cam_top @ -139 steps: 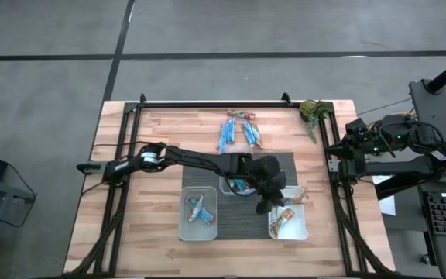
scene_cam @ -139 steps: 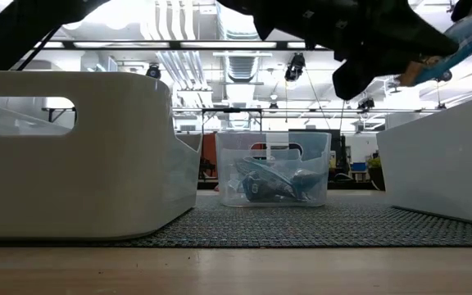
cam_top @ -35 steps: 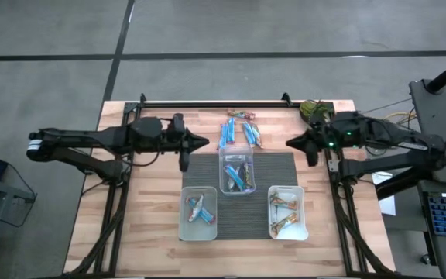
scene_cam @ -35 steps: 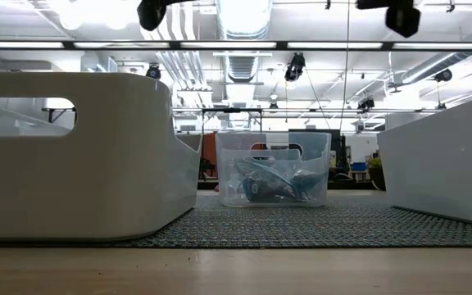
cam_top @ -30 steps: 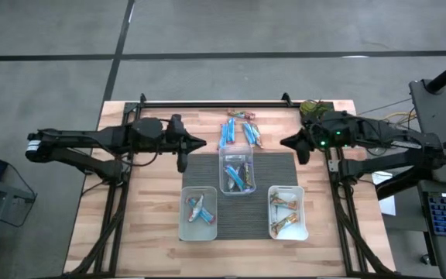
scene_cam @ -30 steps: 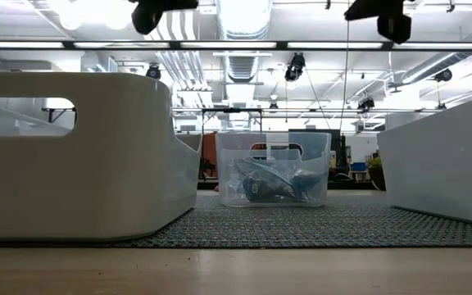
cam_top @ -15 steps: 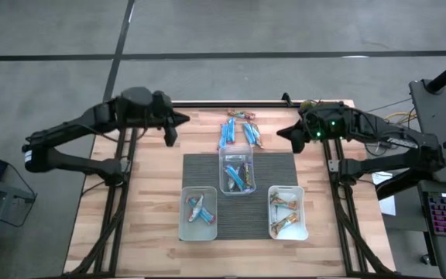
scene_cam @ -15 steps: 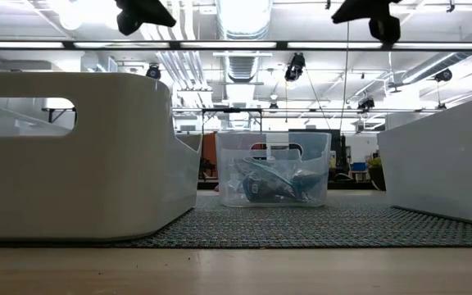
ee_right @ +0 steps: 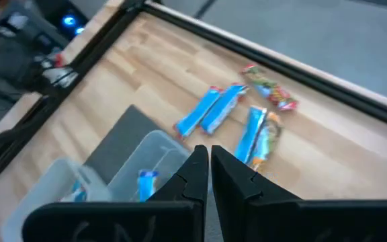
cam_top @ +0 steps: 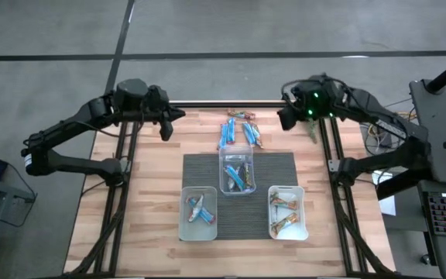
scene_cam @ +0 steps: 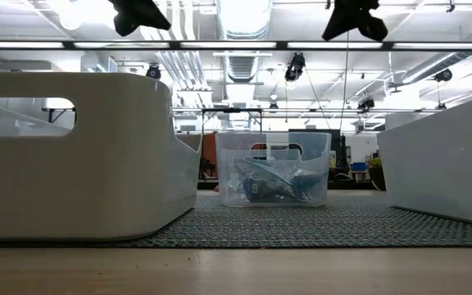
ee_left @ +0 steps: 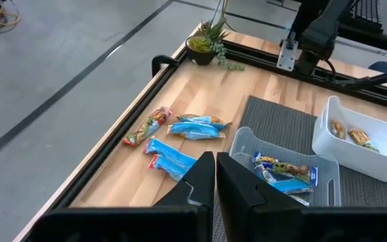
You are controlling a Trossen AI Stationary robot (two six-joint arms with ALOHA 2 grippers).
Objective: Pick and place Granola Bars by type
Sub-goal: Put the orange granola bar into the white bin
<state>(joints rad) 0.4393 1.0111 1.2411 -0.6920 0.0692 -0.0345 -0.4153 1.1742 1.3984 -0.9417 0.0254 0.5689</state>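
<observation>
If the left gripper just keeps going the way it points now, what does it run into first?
Probably the clear tub on the mat, or the blue bars lying loose on the wood just before it. The left gripper, fingers shut, aims between the two; depth is unclear, so I cannot say which.

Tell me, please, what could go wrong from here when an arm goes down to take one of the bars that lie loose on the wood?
1. The loose bars lie packed side by side near the clear tub, so shut fingers may pinch two bars or push neighbours away.
2. Both the left gripper and the right gripper hang high near the same pile; descending together, they might collide.
3. The small plant stands near the right arm's path and could be knocked.
</observation>
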